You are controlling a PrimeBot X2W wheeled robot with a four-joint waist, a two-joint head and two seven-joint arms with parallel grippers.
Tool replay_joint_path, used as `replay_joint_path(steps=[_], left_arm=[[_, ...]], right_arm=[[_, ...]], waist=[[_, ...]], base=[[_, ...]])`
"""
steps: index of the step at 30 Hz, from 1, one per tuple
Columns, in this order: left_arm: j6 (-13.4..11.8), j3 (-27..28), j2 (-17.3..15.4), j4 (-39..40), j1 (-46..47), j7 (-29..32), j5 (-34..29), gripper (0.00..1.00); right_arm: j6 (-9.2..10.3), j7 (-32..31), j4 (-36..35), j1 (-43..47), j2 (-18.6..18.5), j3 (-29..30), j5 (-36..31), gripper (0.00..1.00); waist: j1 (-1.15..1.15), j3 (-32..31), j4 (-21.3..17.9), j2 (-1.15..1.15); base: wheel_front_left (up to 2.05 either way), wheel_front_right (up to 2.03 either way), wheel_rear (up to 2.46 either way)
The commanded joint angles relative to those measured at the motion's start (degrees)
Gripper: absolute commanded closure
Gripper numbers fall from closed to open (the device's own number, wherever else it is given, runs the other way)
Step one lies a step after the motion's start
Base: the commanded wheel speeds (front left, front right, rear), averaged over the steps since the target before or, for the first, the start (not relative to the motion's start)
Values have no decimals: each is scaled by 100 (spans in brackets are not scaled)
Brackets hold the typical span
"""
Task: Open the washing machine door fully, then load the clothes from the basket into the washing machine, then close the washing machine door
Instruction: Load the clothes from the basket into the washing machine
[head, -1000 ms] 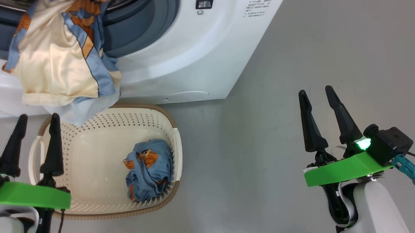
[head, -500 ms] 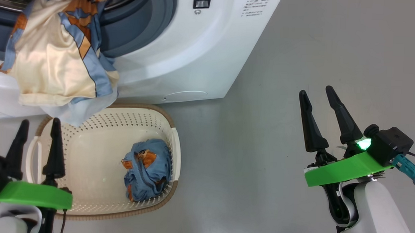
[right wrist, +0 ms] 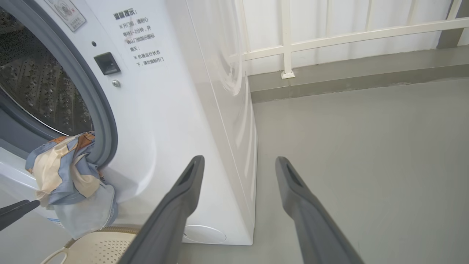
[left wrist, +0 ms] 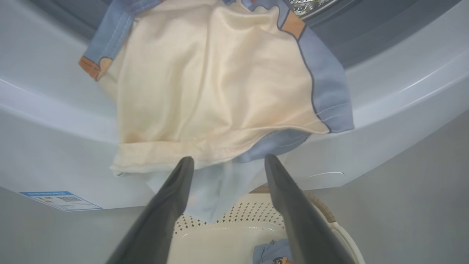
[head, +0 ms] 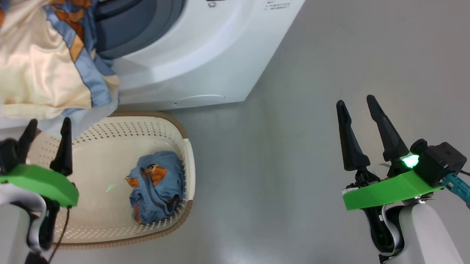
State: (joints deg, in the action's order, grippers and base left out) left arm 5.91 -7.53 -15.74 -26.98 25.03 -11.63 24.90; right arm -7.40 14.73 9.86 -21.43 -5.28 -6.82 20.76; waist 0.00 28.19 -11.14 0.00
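Note:
The washing machine point(head: 190, 57) stands open at the top left; its door is out of view. One of the clothes, a cream and light blue garment point(head: 33, 69), hangs from the drum mouth over the front panel. The basket point(head: 185, 161) sits on the floor just below and holds a crumpled blue garment point(head: 155, 192). My left gripper point(head: 49, 121) is open over the basket's left end, its tips just under the garment's point(left wrist: 220, 84) hem. My right gripper point(head: 355, 101) is open over bare floor, far to the right, beside the washing machine point(right wrist: 165, 128).
Grey floor point(head: 302, 71) spreads to the right of the machine. A white railing point(right wrist: 348, 36) and a low kerb stand behind it. A blue label point(left wrist: 58, 200) is stuck on the machine's front, low left. The steel drum point(right wrist: 36, 91) shows behind the grey seal.
In the head view, the machine and the basket have slid a little left. My left arm has lowered a little and its pale forearm has come into view. The right arm has not moved.

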Motion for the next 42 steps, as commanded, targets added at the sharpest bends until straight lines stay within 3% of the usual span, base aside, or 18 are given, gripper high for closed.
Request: replay_joint_path(steps=[1,13,27,28,30,42], left_arm=[[33,136,-239,-34,183,-13,-53,0],[146,-283,-524,-1746,1496,-136,2,0],[156,-324,-400,-2578,2315,-314,242,0],[156,-337,-395,-2604,2341,-319,253,39],[157,-374,-384,-2637,2362,-327,283,100],[158,-617,-412,-2193,1928,-336,498,100]], right_arm=[[-9,27,-153,-34,37,-129,-13,0],[-9,27,-233,-122,145,-112,-17,0],[-9,27,-242,-153,206,-107,-35,0],[-9,27,-239,-155,208,-106,-37,0],[-9,27,-231,-154,211,-108,-43,0],[-9,27,-187,-114,221,-121,-66,0]], waist=[[0,78,-74,0],[0,444,-368,0],[0,529,-445,0],[0,524,-442,0],[0,505,-431,0],[0,351,-291,0]], base=[[0,0,0],[0,0,0],[0,0,0],[0,0,0],[0,0,0],[0,0,0]])
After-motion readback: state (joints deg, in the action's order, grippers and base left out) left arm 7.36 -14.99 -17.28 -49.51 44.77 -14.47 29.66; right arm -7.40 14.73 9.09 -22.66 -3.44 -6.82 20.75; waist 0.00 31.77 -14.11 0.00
